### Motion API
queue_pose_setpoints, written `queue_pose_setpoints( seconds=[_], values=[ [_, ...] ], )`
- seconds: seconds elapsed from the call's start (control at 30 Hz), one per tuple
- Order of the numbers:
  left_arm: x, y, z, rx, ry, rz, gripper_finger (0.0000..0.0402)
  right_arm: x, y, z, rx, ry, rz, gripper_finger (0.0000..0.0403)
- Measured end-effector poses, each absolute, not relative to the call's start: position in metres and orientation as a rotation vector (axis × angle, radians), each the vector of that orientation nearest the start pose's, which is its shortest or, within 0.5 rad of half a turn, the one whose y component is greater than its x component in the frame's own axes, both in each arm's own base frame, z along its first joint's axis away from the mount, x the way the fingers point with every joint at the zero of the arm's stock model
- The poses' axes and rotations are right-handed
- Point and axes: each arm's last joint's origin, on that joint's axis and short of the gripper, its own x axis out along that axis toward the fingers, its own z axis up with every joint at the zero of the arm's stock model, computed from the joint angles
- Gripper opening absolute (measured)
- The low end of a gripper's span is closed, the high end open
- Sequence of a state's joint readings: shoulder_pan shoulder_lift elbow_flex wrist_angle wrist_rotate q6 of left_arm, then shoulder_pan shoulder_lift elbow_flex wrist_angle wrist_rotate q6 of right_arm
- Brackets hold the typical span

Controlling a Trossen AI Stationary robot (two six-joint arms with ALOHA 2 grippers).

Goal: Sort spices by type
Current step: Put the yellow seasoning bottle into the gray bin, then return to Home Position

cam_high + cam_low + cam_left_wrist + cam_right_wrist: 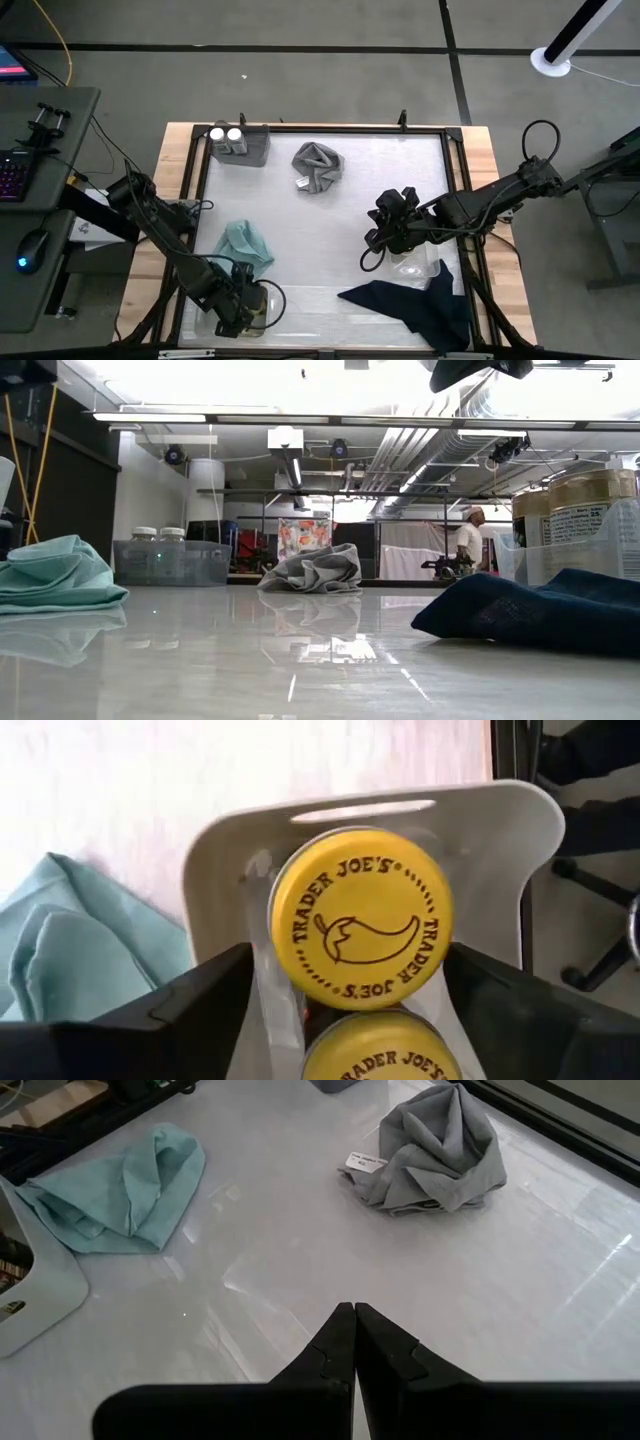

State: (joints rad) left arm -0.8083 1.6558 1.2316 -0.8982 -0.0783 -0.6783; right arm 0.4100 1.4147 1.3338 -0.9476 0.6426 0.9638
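Note:
My left gripper (pixel 236 308) is at the table's near-left corner, over a pale tray (pixel 520 830). A spice jar with a yellow printed cap (pixel 360 930) stands upright between its fingers, and a second yellow-capped jar (pixel 385 1058) sits right behind it. My right gripper (pixel 353 1312) is shut and empty above the table's middle right (pixel 385 236). Two white-capped jars (pixel 225 134) stand in a grey tray (pixel 252 150) at the far left. Tan-topped jars (pixel 585 490) stand in a clear tray (pixel 560 560) at the near right. My left gripper has the front yellow-capped jar between its two fingers (pixel 215 995), pointing down from above on either side of the jar's body (pixel 258 935) below the cap. The fingers are open and do not grip the jar. The jar is upright inside the tray.
A teal cloth (pixel 246 246) lies bunched just beyond the left tray. A crumpled grey cloth (pixel 318 166) lies at the far middle and a navy cloth (pixel 415 302) at the near right. Bare tabletop (pixel 320 250) spreads between them. A raised frame (pixel 330 128) borders the table.

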Motion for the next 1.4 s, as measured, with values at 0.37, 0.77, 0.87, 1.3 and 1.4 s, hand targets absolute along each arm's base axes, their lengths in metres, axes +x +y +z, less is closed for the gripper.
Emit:
queue_pose_setpoints(
  seconds=[0.37, 0.77, 0.87, 1.3, 1.4],
  values=[
    [0.209, -0.188, 0.282, 0.022, 1.296, -0.190, 0.0326, 0.259, 0.094, 0.327, 0.348, 0.695, -0.584, 0.0000],
    [0.143, -0.059, 0.378, 0.117, 0.468, 0.455, 0.0186, 0.249, 0.080, 0.343, 0.408, 0.632, -0.585, 0.0000],
    [0.123, -0.039, 0.365, 0.053, 0.327, 0.481, 0.0091, 0.243, 0.072, 0.353, 0.441, 0.592, -0.588, 0.0000],
    [0.096, -0.006, 0.249, -0.162, -0.194, 0.330, 0.0002, 0.234, 0.059, 0.366, 0.496, 0.538, -0.591, 0.0000],
    [0.092, -0.002, 0.233, -0.202, -0.221, 0.257, 0.0001, 0.234, 0.060, 0.365, 0.520, 0.543, -0.584, 0.0000]
  ],
)
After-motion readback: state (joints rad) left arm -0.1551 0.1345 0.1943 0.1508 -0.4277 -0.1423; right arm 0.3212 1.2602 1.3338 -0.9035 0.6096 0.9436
